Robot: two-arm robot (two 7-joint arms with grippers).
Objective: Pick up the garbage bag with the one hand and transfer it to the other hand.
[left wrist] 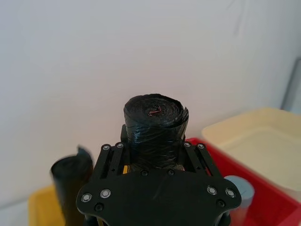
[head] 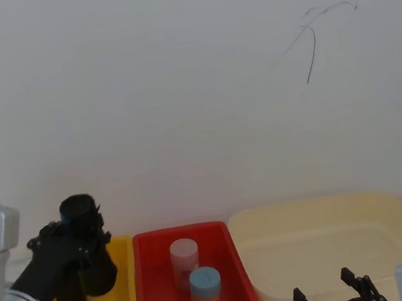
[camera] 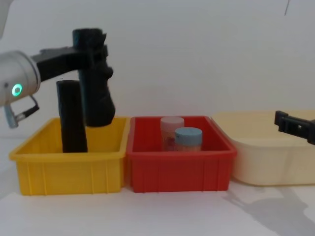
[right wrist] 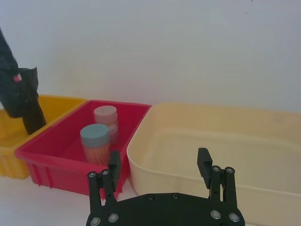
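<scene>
right gripper (right wrist: pixel 159 157) spread, empty, low before cream bin (camera: pixel 266 162) | red bin (camera: pixel 177 172): blue-lidded jar (camera: pixel 188 139) in front of pink-lidded jar (camera: pixel 171 129) | left gripper (left wrist: pixel 155 149) pinching garbage bag (camera: pixel 98 98) near its top, over yellow bin (camera: pixel 69 172) | second black roll (camera: pixel 73 118) stands in that bin

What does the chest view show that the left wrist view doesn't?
Chest, not left wrist: the bag's lower end hanging over the yellow bin, the pale-lidded jar, and the right gripper by the cream bin. Left wrist, not chest: the bag's coiled top, end-on. Both: the left gripper shut on the bag, a second roll standing in the yellow bin, the red bin, the blue-lidded jar.
</scene>
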